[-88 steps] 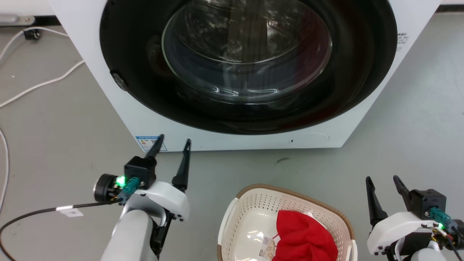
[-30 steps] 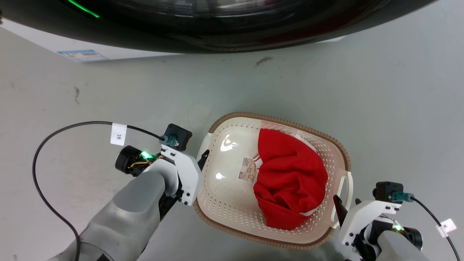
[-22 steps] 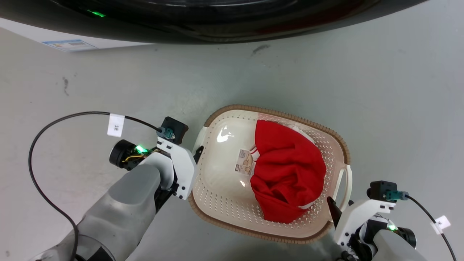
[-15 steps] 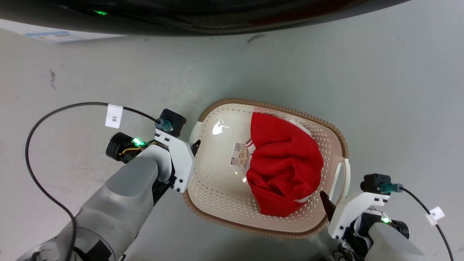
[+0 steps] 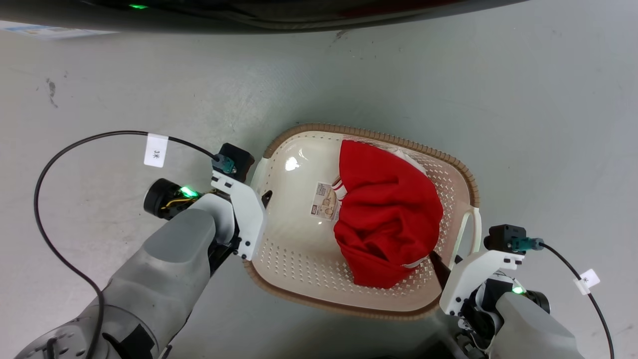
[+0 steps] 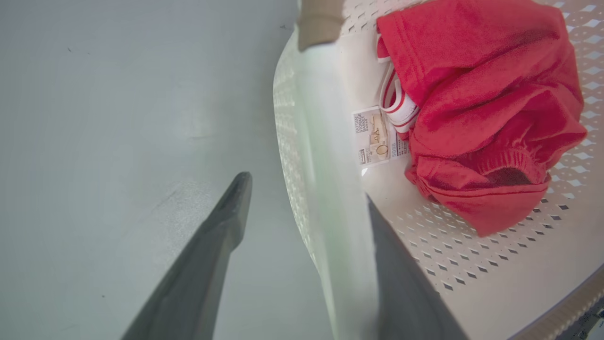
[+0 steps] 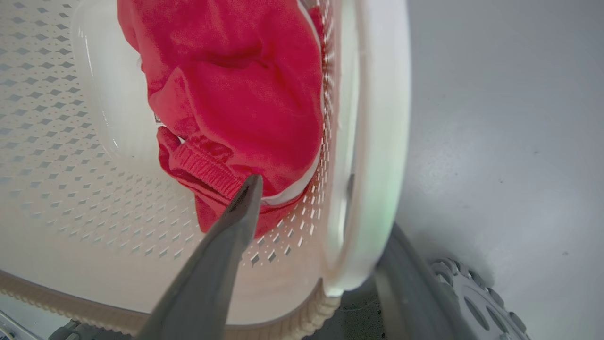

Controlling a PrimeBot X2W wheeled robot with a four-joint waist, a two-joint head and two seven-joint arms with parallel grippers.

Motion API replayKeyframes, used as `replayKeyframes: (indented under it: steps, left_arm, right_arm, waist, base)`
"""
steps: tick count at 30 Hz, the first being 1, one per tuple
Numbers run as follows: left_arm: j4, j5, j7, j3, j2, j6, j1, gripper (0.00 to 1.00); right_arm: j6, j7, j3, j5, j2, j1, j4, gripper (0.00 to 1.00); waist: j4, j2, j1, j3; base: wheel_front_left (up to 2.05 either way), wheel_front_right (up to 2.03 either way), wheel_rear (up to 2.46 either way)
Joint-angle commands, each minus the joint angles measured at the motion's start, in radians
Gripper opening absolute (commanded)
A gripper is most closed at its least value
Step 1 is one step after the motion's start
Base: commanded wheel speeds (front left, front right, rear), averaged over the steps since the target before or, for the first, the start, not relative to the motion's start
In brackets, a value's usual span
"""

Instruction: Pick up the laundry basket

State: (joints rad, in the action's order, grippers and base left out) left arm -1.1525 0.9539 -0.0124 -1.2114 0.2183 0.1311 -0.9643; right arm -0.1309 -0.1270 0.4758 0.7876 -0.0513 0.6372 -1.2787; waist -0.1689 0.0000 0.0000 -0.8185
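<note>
Basket (image 5: 294, 264) sits low on the grey floor (image 5: 523, 99), between the two grippers, long axis running across the head view; can't tell if its base is off the floor

Washer (image 5: 299, 12) front is past the basket's far rim, dark door edge at the top of the head view

Inside the basket: red garment (image 5: 389, 214) bunched toward its right half, paper label (image 5: 325, 200) on the bare bottom just left of the garment

Left gripper (image 6: 306, 193) at the basket's left handle (image 6: 325, 141): jaws wide, straddling it. One finger is outside the basket over the floor, clear of the handle; the other is inside, close behind the handle, contact unclear. Not clamped

Right gripper (image 7: 325, 208) at the basket's right handle (image 7: 377, 118): jaws also wide, straddling. Inner finger is over the perforated wall, tip just at the garment's hem, with a gap to the handle. Outer finger is under and outside the handle, tip hidden behind it. Not clamped

Tagged black cable (image 5: 75, 149) loops over the floor, left of the basket
</note>
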Motion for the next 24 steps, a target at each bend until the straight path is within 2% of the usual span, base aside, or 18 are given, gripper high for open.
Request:
replayKeyframes:
  steps: [1,10,14,18,24]
  left_arm:
    - [-0.002,0.005,0.004,-0.003,0.006,-0.001,-0.008,0.0]
    - [-0.001,0.034,-0.005,-0.029,0.007,0.0,-0.014,0.0]
    - [-0.012,0.061,-0.003,-0.035,-0.012,0.002,-0.006,0.0]
    - [-0.026,0.09,0.001,-0.031,-0.026,0.002,0.016,0.0]
    - [-0.044,0.137,0.019,-0.024,-0.061,0.003,0.044,0.0]
  right_arm:
    - [0.0,0.006,0.011,0.015,0.002,0.015,-0.003,0.0]
    - [0.0,-0.013,0.11,0.105,0.003,0.034,-0.005,0.0]
    - [0.0,-0.023,0.157,0.132,0.001,0.042,-0.009,0.0]
    - [0.0,-0.005,0.161,0.099,0.002,0.04,-0.009,0.0]
    - [0.0,0.068,0.114,-0.033,0.003,0.049,-0.008,0.0]
  waist:
    - [0.0,0.0,0.0,-0.002]
    - [0.003,0.0,0.0,-0.002]
    - [0.012,0.0,0.0,0.017]
    - [0.022,0.0,0.0,0.053]
    - [0.057,0.0,0.0,0.126]
  base:
    - [0.0,0.0,0.0]
    - [0.0,0.0,0.0]
    - [0.0,0.0,0.0]
    - [0.0,0.0,0.0]
    - [0.0,0.0,0.0]
